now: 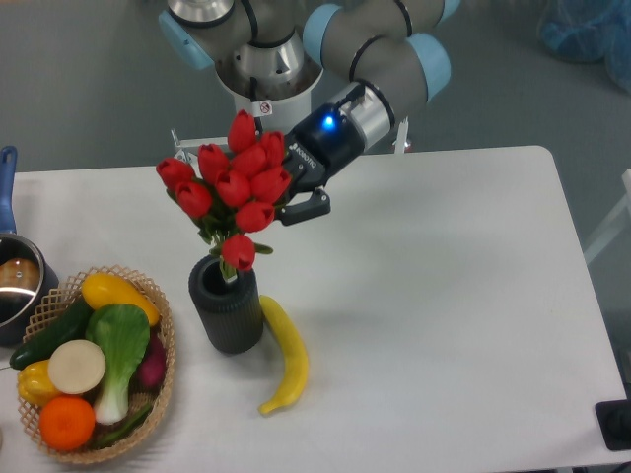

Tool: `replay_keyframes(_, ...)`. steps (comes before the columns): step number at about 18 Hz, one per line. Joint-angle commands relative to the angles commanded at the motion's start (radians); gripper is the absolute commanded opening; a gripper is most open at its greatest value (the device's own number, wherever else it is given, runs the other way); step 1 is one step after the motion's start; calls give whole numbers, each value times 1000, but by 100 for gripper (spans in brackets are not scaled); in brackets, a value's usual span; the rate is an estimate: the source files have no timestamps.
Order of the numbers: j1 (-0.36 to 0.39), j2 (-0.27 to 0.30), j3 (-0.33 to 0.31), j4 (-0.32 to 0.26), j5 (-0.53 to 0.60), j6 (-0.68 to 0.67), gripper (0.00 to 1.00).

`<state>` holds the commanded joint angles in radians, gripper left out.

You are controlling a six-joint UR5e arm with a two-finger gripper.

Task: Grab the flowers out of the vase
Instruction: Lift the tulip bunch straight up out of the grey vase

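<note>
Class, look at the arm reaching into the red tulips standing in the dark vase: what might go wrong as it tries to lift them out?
1. The gripper sits among the buds rather than the stems, so it may crush the flowers or lose them.
2. The stems lean in the vase; if they snag on the rim, the vase may tip.
3. A tipping vase would hit the banana touching its side or the basket nearby.

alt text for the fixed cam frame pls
A robot gripper reaches into a bunch of red tulips, the flowers, whose stems sit in a dark ribbed vase on a white table. A banana lies beside the vase; a basket of produce stands left.
</note>
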<state>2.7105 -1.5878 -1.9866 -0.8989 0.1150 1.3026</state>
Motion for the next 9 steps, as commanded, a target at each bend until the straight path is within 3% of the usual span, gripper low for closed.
replay_keyframes(9, 14, 31, 28, 0, -3, -90, 41)
